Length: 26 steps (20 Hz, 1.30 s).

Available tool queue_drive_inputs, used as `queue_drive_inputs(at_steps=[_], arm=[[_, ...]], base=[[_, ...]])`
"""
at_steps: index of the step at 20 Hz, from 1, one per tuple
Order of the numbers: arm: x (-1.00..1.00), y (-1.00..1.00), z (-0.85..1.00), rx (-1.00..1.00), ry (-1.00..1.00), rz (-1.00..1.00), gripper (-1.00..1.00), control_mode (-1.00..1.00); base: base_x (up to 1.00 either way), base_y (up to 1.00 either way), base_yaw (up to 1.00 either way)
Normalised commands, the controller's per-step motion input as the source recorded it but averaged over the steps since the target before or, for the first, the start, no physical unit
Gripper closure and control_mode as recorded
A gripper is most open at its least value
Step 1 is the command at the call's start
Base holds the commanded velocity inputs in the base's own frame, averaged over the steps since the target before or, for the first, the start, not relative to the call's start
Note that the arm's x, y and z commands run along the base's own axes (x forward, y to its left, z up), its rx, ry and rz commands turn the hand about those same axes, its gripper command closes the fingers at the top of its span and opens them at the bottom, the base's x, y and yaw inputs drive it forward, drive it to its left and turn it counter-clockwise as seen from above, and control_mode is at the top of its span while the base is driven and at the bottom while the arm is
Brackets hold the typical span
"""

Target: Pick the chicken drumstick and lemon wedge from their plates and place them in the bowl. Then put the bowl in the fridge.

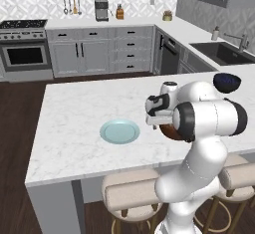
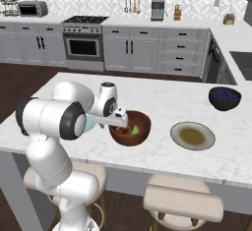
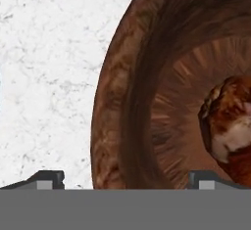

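The dark wooden bowl (image 2: 139, 132) stands on the marble island and holds the lime-coloured lemon wedge (image 2: 134, 130) and the reddish-brown chicken drumstick (image 3: 228, 126). My gripper (image 2: 119, 123) is open and hangs low over the bowl's left rim (image 3: 115, 102). One fingertip (image 3: 46, 179) is outside the wall and the other (image 3: 206, 179) inside. In the left base view my arm covers most of the bowl (image 1: 168, 132). The pale blue-green plate (image 1: 119, 131) lies bare to the bowl's left, the beige plate (image 2: 192, 135) bare to its right. The fridge is out of view.
A dark blue bowl (image 2: 224, 98) sits at the island's far right corner. Padded stools (image 2: 182, 200) stand along the island's near edge. The stove (image 1: 25, 49), grey cabinets and a sink (image 1: 221, 51) line the walls beyond.
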Motion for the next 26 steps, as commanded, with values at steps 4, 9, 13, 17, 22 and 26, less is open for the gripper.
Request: queue_drive_inputs(at_steps=[4,9,13,17,22,26], arm=[[0.0,0.0,-0.16,0.0,0.0,0.0,1.0,-1.0],[0.0,0.0,0.0,0.0,0.0,0.0,1.0,-1.0],[0.0,-0.01,0.0,0.0,0.0,0.0,1.0,-1.0],[-0.1,-0.04,0.2,-0.01,-0.03,0.01,1.0,-1.0],[-0.38,-0.09,0.83,-0.02,-0.01,0.02,1.0,-1.0],[-0.61,-0.27,0.98,-0.01,0.0,0.16,1.0,-1.0]], base=[[0.0,0.0,0.0],[0.0,0.0,0.0],[0.0,0.0,0.0],[0.0,0.0,0.0],[0.0,0.0,0.0],[0.0,0.0,0.0]])
